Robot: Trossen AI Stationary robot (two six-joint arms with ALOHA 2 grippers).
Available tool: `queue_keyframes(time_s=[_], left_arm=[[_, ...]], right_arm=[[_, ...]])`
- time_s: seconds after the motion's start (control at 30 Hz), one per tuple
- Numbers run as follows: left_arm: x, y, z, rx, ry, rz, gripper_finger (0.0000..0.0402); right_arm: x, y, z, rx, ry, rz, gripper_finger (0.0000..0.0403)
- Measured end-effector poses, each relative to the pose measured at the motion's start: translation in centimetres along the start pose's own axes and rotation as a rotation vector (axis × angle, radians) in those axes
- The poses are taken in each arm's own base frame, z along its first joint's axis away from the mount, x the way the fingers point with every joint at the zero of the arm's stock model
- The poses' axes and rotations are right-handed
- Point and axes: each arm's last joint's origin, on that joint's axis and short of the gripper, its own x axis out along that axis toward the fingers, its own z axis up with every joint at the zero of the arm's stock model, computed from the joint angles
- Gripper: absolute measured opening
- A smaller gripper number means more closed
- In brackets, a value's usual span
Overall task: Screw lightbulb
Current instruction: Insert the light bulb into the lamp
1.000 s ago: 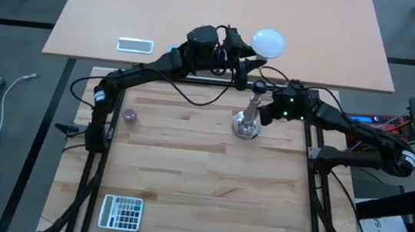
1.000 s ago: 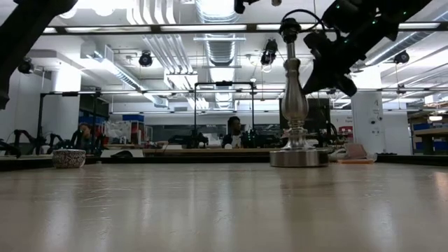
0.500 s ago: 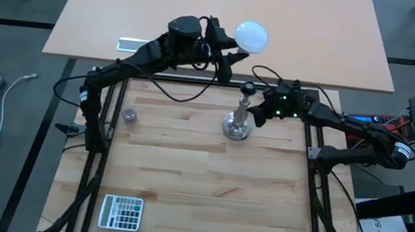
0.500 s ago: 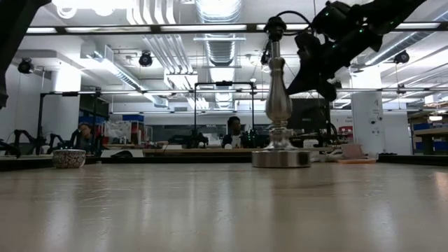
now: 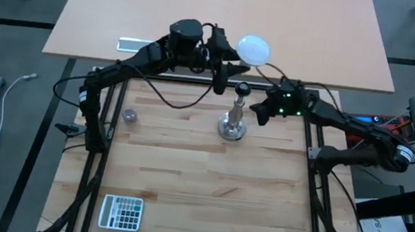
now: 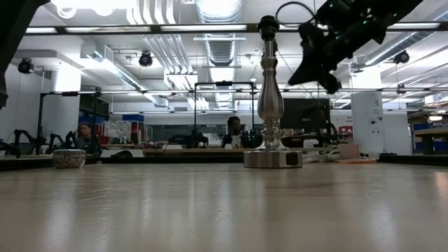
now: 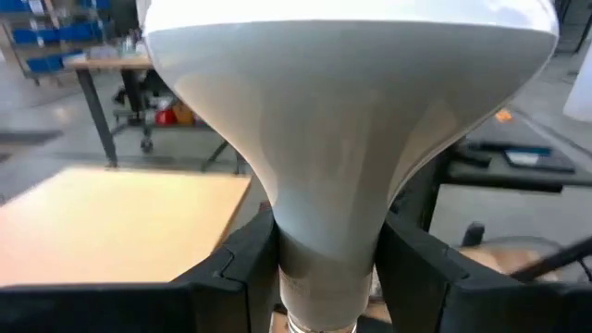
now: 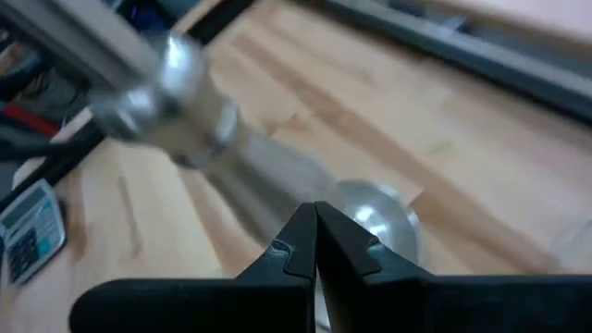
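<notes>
The white lightbulb (image 5: 253, 50) is high above the table's far edge, with my left gripper (image 5: 237, 55) shut on it; its globe fills the left wrist view (image 7: 351, 102). The silver stand (image 5: 231, 125) is upright on its round base at the table's far middle, its black socket (image 6: 268, 26) on top. My right gripper (image 5: 258, 112) is shut, just right of the stand's stem (image 8: 250, 185). The low view shows a narrow gap between that gripper (image 6: 301, 73) and the stem. My left gripper pinches the lightbulb's narrow neck (image 7: 326, 264), just above the screw base, between its two fingers (image 7: 236, 268). The fingers come in level, across the bulb's upright axis. The globe points up. The bulb is lifted clear of everything.
A calculator (image 5: 120, 211) lies at the near left corner. A small patterned bowl (image 5: 129, 114) sits at the far left. A beige table (image 5: 316, 35) with a flat device (image 5: 135, 44) lies beyond the far edge. People sit in the room behind (image 6: 234, 129).
The stand has slid upright toward the table's left. My right gripper followed it that way, still shut, then eased back a little. My left gripper has carried the lightbulb toward the table's left and slightly nearer.
</notes>
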Motion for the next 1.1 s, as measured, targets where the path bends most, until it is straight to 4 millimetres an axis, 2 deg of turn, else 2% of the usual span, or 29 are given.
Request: queue_keyframes(time_s=[0.13, 0.23, 0.4, 0.53, 0.87, 1.1], left_arm=[[1.2, 0.0, -1.1, 0.008, -0.051, -0.003, 0.0141], [2.2, 0.2, -2.8, -0.024, -0.093, -0.003, 0.0141], [3.1, 0.2, -5.7, -0.049, -0.082, -0.002, 0.0141], [3.4, 0.0, -6.5, -0.052, -0.085, -0.001, 0.0141], [3.0, 0.0, -6.0, -0.027, -0.09, 0.019, 0.0141], [2.2, -0.3, -5.9, -0.072, -0.068, -0.002, 0.0141]], right_arm=[[-2.4, 0.2, 0.7, 0.0, -0.112, -0.053, 0.0], [-4.2, 0.3, 1.1, 0.011, -0.186, -0.064, 0.0], [-5.7, 0.4, 0.9, 0.035, -0.214, -0.073, 0.0], [-6.1, 0.4, 0.7, 0.039, -0.206, -0.077, 0.0], [-5.5, 0.1, 0.6, 0.041, -0.167, -0.092, 0.0], [-5.3, 0.0, 0.5, 0.037, -0.154, -0.093, 0.0]])
